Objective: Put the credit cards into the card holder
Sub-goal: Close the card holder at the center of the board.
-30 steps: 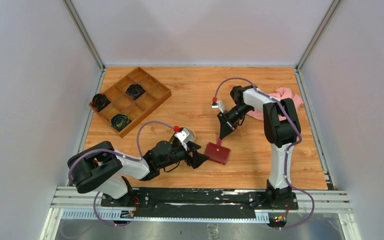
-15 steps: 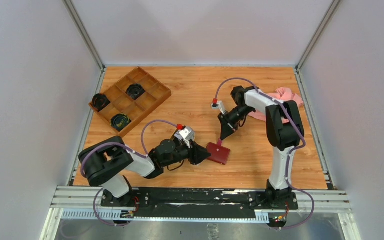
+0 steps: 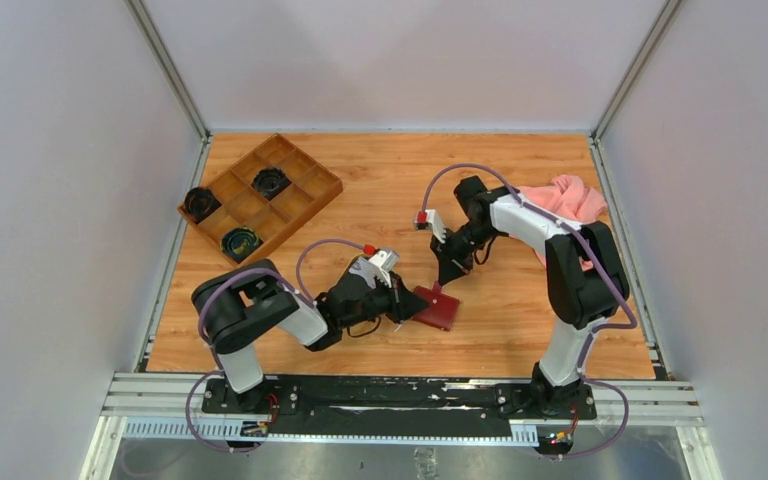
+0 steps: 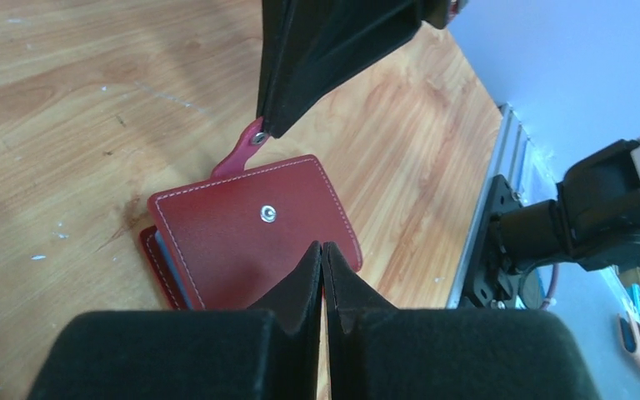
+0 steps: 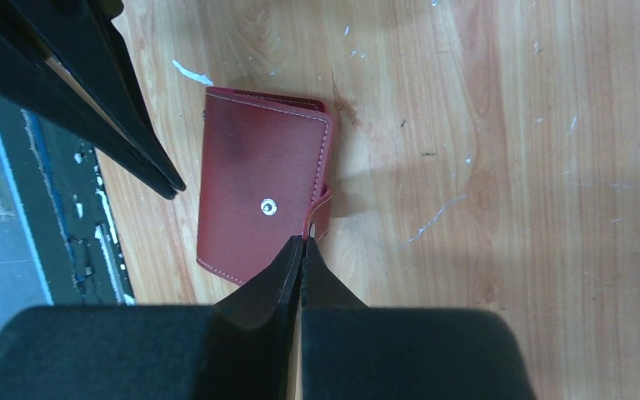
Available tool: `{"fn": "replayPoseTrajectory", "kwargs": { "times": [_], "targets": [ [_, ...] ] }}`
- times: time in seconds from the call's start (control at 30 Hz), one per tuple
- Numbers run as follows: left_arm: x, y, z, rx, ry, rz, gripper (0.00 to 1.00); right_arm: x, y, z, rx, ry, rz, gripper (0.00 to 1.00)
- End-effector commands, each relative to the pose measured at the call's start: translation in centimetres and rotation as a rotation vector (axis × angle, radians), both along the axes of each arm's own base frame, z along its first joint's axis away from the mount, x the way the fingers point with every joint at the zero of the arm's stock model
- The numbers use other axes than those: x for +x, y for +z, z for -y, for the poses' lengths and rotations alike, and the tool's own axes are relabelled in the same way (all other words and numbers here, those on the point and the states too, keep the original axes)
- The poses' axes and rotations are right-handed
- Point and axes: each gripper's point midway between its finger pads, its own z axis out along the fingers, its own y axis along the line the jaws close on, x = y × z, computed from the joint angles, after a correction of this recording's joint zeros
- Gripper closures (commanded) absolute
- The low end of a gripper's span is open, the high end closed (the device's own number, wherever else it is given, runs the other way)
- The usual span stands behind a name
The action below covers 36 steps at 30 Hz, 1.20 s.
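Right gripper (image 3: 447,280) and left gripper (image 3: 407,312) converge on the card holder (image 3: 436,308), which lies flat on the wooden table (image 3: 380,170) between their tips. Toward the arms' bases from both grippers, a narrow strip of bare wood separates the holder from the table's near edge and the metal rail (image 3: 400,385). Beyond the right gripper, away from the bases, the tabletop is bare wood up to the back wall. Well off to the left gripper's far left sits a brown compartmented box (image 3: 288,226) with black round pieces (image 3: 272,182) in it. A pink cloth (image 3: 565,195) lies to the right gripper's right, beside the right arm's forearm.

In the right wrist view the right gripper's fingers are pressed together, with no gap, and their tips meet on the holder's small snap tab (image 5: 321,212), just beside the cover's edge. In the left wrist view that tab (image 4: 237,157) rises off the cover up to those tips, so it looks pinched. The holder's cover (image 4: 242,225) is folded down, its snap stud (image 4: 267,215) facing up, and a grey-blue lining shows at the left edge.

The left gripper's fingers are likewise closed flat against each other. Their tips sit at the holder's edge on the side opposite the tab; whether they pinch the cover or only rest against it cannot be told.
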Motion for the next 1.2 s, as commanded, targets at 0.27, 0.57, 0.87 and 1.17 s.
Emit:
{"fn": "replayPoseTrajectory", "kwargs": {
  "times": [0.27,0.57,0.87,1.17],
  "targets": [
    [1.9,-4.5,-0.4,0.129,0.11,-0.103,1.0,-0.5,-1.4,0.2,-0.066,0.048,0.07,1.0],
    [1.9,-5.4,-0.5,0.154,0.114,-0.122,1.0,-1.9,-1.2,-0.6,-0.066,0.112,0.095,1.0],
    [1.8,-5.5,-0.5,0.154,0.111,-0.132,1.0,-3.2,-1.3,-0.8,-0.066,0.154,0.096,1.0],
    [1.7,-5.5,-0.5,0.149,0.106,-0.13,1.0,-4.2,-2.7,-0.6,-0.125,0.205,0.091,1.0]
  ]
}}
